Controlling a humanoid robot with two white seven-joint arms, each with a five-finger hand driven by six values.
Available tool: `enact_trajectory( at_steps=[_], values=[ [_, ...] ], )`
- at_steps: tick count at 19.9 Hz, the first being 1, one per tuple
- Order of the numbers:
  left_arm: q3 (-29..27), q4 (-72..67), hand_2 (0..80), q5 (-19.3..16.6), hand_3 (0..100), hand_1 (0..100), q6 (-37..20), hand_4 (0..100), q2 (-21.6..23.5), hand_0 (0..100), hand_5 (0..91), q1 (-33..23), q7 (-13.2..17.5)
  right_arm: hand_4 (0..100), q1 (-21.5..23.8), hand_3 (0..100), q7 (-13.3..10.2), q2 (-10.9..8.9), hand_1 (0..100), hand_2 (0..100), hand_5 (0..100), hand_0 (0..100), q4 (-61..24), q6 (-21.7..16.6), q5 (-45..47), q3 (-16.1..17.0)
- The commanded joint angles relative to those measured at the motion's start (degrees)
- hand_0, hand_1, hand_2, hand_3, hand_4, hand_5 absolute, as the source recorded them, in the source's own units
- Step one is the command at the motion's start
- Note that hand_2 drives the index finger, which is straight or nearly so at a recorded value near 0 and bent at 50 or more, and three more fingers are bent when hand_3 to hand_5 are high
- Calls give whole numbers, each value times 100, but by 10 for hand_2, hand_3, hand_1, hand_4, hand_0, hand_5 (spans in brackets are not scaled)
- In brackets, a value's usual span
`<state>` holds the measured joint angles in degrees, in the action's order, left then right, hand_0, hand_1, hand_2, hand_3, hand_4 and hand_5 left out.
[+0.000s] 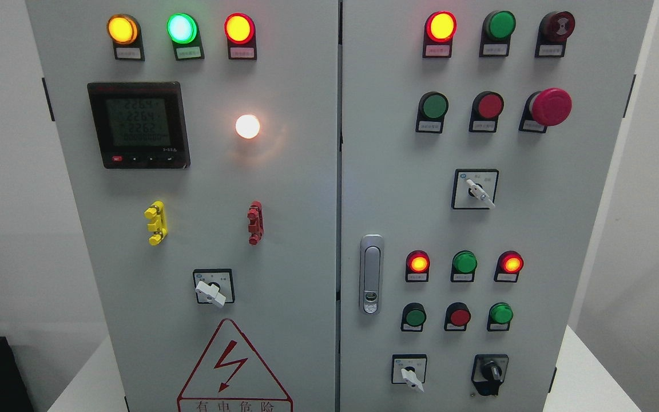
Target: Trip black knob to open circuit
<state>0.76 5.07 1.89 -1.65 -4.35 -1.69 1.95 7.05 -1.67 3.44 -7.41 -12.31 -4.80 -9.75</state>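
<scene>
Black knob [490, 373] at cabinet door's bottom-right corner, untouched. No hand in frame, so grip state unknown. Approach fm right, pinch knob, twist firmly w/o bumping white switch [411, 375] beside it.

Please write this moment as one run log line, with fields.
phase: before reach | target: black knob, lower right of right door, untouched | hands: none in view | white lamp: lit

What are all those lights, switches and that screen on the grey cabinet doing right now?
Top-left amber, green and red lamps: lit.
White round lamp: lit.
Black digital meter: on, showing digits.
Top-right red lamp: lit.
Dark green lamp beside it: unlit.
Black rotary knob: pointing straight down.
White-handled selector switch: pointing lower right.
Red mushroom button: cannot tell.
Silver door latch: flush, closed.
</scene>
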Motion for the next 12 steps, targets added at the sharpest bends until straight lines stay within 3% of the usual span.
enact_trajectory(
  at_steps=[1, 12],
  values=[
    [-5, -6, 0, 14, 0, 389, 7, 0, -5, 120, 0, 2, -2, 0, -20, 0, -26, 16, 186, 0, 0, 0, 12, 27, 23, 26],
    [-5, -6, 0, 14, 0, 389, 7, 0, -5, 120, 0, 3, -2, 0, -20, 0, 53, 78, 197, 0, 0, 0, 100, 370, 93, 52]
  ],
)
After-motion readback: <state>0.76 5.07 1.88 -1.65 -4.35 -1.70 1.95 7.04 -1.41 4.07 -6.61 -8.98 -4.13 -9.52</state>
